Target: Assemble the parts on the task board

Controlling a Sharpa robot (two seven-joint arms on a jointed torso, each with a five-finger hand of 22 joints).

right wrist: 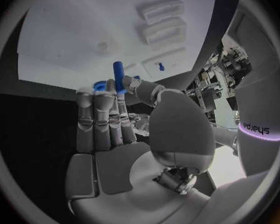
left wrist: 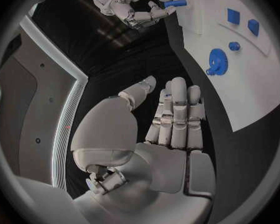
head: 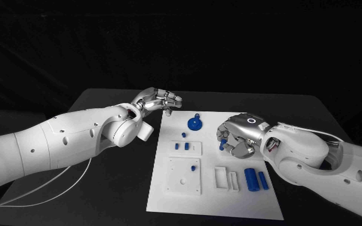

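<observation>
A: Two arms reach in over one black table (head: 98, 98), with the white board (head: 226, 194) lying in the middle of it. What is each hand doing?

B: The left hand (head: 157, 100) hangs over the table just off the board's far left corner, holding nothing; in its wrist view the fingers (left wrist: 177, 114) lie straight and side by side. The right hand (head: 240, 138) is over the middle of the board and pinches a small blue peg (right wrist: 118, 76) between the thumb and a finger.

A: What else is on the board?

B: From big to small: a blue gear (head: 194, 124) at the far end, two blue cylinders (head: 256, 179) lying at the near right, two small blue blocks (head: 182, 145) in a plate left of centre, and a tiny blue pin (head: 193, 168) in the near-left plate.

A: Which way does the peg point?

B: In the right wrist view its long axis runs in line with the fingers, its free end sticking out past the fingertips toward the board. In the head view it shows below the hand, roughly upright.

A: What could go wrong?

B: I judge the hold is thin, only at one end of the peg. If it tips, it may meet its hole askew and jam, or slip out and roll across the board.
</observation>
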